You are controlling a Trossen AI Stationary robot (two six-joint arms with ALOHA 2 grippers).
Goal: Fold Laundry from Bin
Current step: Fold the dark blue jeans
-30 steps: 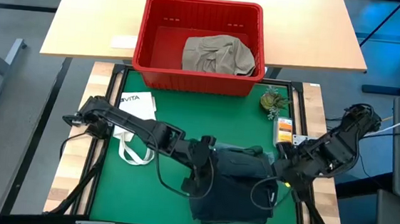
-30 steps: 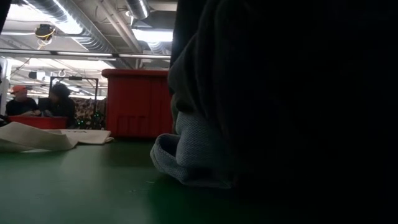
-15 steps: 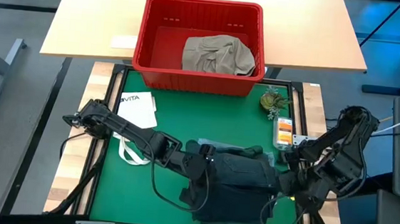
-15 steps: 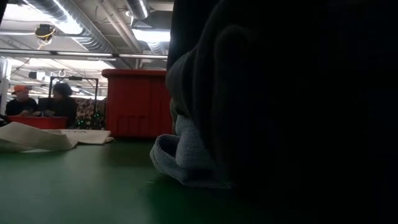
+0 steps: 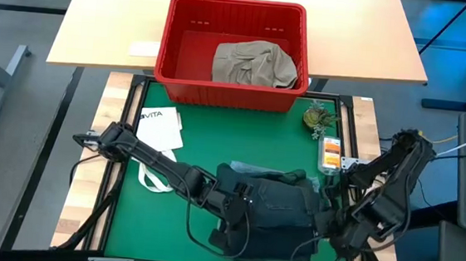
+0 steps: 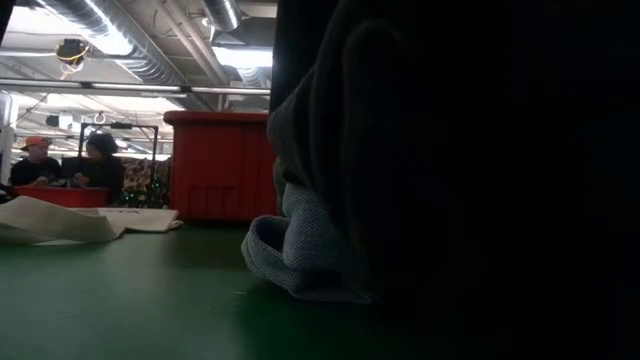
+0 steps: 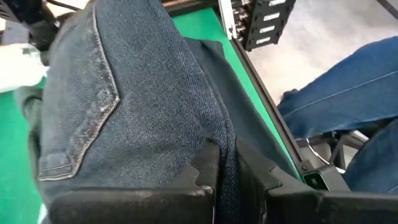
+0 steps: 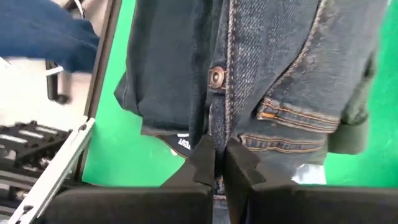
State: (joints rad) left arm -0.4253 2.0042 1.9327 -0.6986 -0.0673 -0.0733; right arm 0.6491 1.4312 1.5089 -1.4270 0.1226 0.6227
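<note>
Dark blue denim jeans (image 5: 270, 208) lie bunched on the green mat, between my two grippers. My left gripper (image 5: 230, 217) is shut on their left side and my right gripper (image 5: 328, 228) on their right side. In the low view the jeans (image 6: 450, 180) fill the right half, and a rolled grey-blue fold (image 6: 295, 255) rests on the mat. The red bin (image 5: 166, 50) stands at the far edge on the wooden table, with a khaki garment (image 5: 253, 64) lying inside it. My left gripper pinches a ridge of denim (image 7: 227, 146) between its two fingers, beside the back pocket (image 7: 81, 118). The fingers slant down at it from the table's left. One layer or several, I cannot tell. Part of the jeans rests on the mat. My right gripper pinches the waistband (image 8: 216, 135) just below the metal button (image 8: 216, 76), between its two fingers. The fingers point steeply down, from above. The cloth spreads out beyond them over the mat.
A white tote bag (image 5: 158, 133) lies on the mat's left side. A small plant (image 5: 317, 117) and an orange packet (image 5: 330, 151) sit at the mat's right edge. Bare green mat shows between jeans and bin. People sit in the room beyond.
Both grippers, still shut on the jeans, have moved toward the table's near edge and sunk a little. The jeans still lie about where they were on the mat.
</note>
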